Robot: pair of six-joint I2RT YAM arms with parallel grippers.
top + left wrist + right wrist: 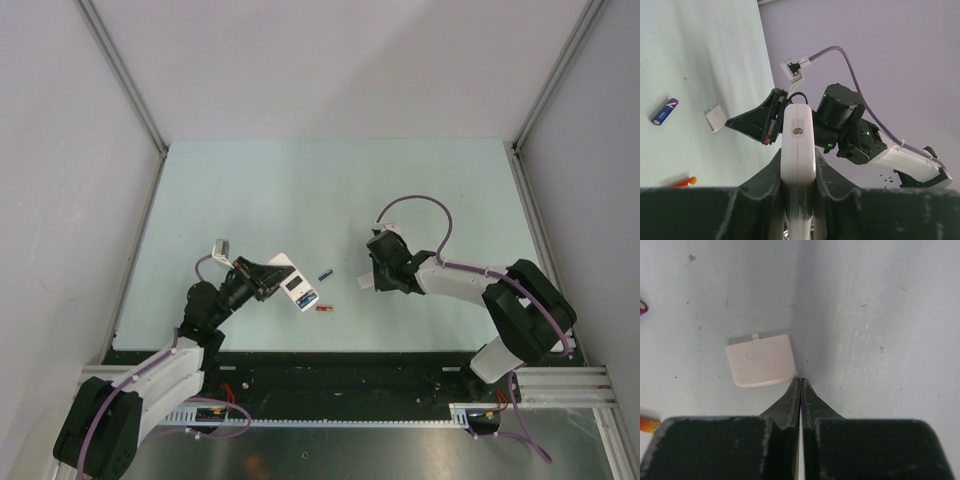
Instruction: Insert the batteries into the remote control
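My left gripper (270, 280) is shut on the white remote control (293, 281), holding it tilted above the table. A bright blue battery (308, 299) shows at the remote's lower end. In the left wrist view the remote (798, 135) stands edge-on between the fingers of the left gripper (798, 156). A dark blue-purple battery (325, 273) (665, 111) and a red battery (323, 309) (682, 181) lie loose on the table. My right gripper (369, 283) (800, 382) is shut and empty, its tips on the table at the corner of a small white battery cover (760, 360) (716, 118).
The pale green table (300, 190) is framed by grey walls and metal rails (125, 80). The right arm's purple cable (420, 200) loops above its wrist. A black base strip (350, 375) runs along the near edge.
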